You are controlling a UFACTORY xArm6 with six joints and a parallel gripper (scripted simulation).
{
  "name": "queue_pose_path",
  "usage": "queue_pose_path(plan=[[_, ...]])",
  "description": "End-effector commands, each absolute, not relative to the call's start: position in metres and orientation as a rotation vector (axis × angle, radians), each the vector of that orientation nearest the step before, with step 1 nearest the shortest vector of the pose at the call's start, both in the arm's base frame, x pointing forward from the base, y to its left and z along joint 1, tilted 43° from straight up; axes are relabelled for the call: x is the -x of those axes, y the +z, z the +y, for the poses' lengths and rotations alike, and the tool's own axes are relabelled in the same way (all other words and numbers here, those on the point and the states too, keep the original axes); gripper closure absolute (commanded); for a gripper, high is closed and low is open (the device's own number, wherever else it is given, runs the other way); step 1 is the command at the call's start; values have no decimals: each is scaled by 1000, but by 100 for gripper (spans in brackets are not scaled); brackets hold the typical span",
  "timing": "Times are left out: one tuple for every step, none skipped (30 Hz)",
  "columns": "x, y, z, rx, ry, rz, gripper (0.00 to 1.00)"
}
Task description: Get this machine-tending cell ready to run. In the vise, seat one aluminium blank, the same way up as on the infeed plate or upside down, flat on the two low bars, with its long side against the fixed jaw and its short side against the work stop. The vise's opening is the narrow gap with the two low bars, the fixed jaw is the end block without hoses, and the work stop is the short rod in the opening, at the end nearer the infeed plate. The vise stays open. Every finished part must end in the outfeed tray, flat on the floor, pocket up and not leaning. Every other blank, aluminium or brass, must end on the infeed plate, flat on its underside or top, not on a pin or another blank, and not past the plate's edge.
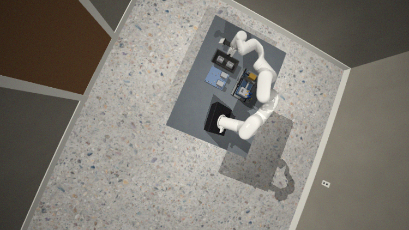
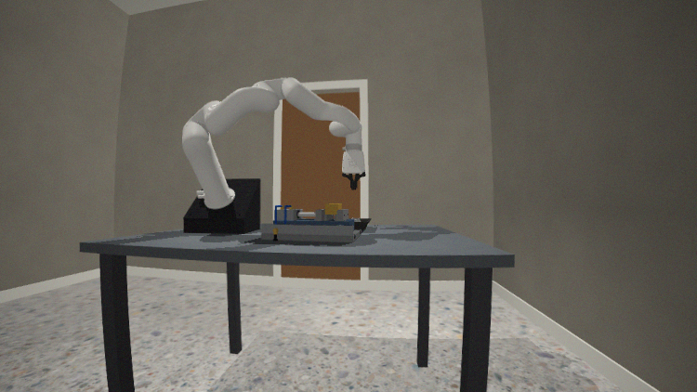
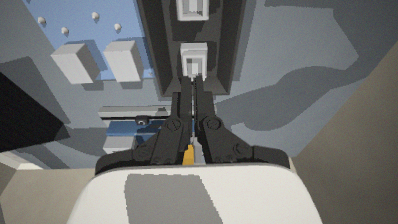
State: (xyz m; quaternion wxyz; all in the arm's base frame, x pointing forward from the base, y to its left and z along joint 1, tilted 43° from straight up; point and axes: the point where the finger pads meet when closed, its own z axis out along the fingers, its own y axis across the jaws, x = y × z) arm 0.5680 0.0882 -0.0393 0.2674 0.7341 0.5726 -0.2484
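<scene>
My gripper [image 3: 192,89] [image 2: 353,182] is shut and empty. It hangs high above the table, over the near end of the dark outfeed tray [image 1: 224,60]. The tray holds two finished parts, pocket up [image 3: 193,59] [image 3: 192,9]. Two aluminium blanks [image 3: 75,62] [image 3: 123,60] lie flat side by side on the blue infeed plate [image 1: 216,78]. The vise [image 1: 244,86] stands beside the plate. A brass blank [image 1: 252,76] [image 2: 333,208] sits between its blocks; I cannot tell how it is seated.
A black box [image 1: 216,116] stands at the arm's base. Small pins [image 3: 95,16] stick up from the infeed plate.
</scene>
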Motion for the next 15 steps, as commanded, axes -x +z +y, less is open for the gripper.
queue_pose_path(plan=[[-570,-38,89,-1982,-664,1545,100],[-570,-39,88,-1982,-664,1545,100],[-570,-39,88,-1982,-664,1545,100],[-570,-40,87,-1982,-664,1545,100],[-570,-40,87,-1982,-664,1545,100],[-570,-40,87,-1982,-664,1545,100],[-570,-40,87,-1982,-664,1545,100],[-570,-41,86,-1982,-664,1545,100],[-569,-42,85,-1982,-664,1545,100],[-569,-43,85,-1982,-664,1545,100],[-569,-44,84,-1982,-664,1545,100],[-569,-44,83,-1982,-664,1545,100],[-569,-46,82,-1982,-664,1545,100],[-569,-47,81,-1982,-664,1545,100],[-569,-48,80,-1982,-664,1545,100]])
